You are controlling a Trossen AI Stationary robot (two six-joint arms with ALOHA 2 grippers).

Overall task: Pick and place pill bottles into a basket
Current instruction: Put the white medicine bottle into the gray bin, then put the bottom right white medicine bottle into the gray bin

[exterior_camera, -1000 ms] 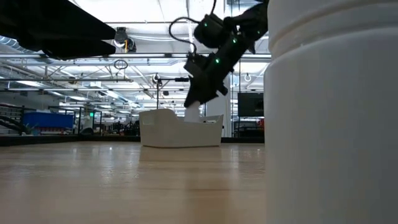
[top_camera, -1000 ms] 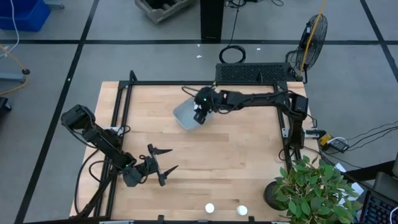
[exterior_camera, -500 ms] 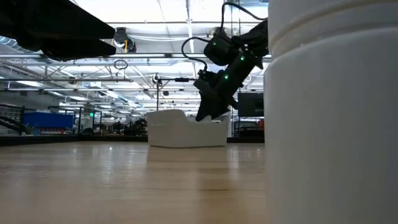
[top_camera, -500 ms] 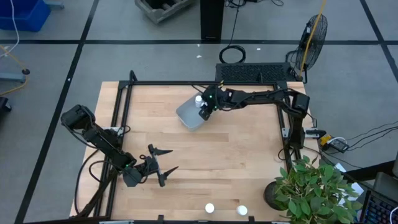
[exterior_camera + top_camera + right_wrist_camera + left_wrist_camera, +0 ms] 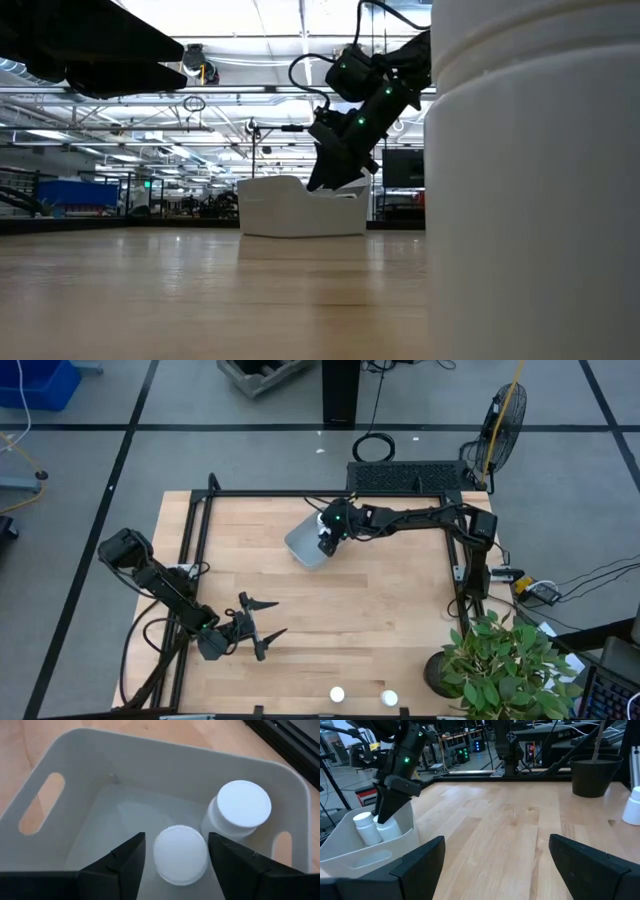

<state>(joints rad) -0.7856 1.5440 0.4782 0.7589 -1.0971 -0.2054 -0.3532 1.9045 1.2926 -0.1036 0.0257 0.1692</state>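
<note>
Pale wooden table (image 5: pixel 380 620) under me, with two pill bottles (image 5: pixel 337 695) at its near edge and a potted plant (image 5: pixel 500 655) on the corner. My left gripper (image 5: pixel 262 628) waits there, spread wide. Farther off, my right gripper (image 5: pixel 175 855) hangs over the grey basket (image 5: pixel 150 770), fingers parted astride one white-capped bottle (image 5: pixel 179 854); another (image 5: pixel 243 806) stands beside it. A grey floor lies beyond.

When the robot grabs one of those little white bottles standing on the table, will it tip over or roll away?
Probably not, if it is gripped squarely. The pill bottles near the table's front edge stand upright on flat bottoms, so they look steady. Their round sides would likely roll if knocked over. The smooth white plastic may be a bit slippery. They look small and probably light, so even a gentle nudge might shift one.
</note>
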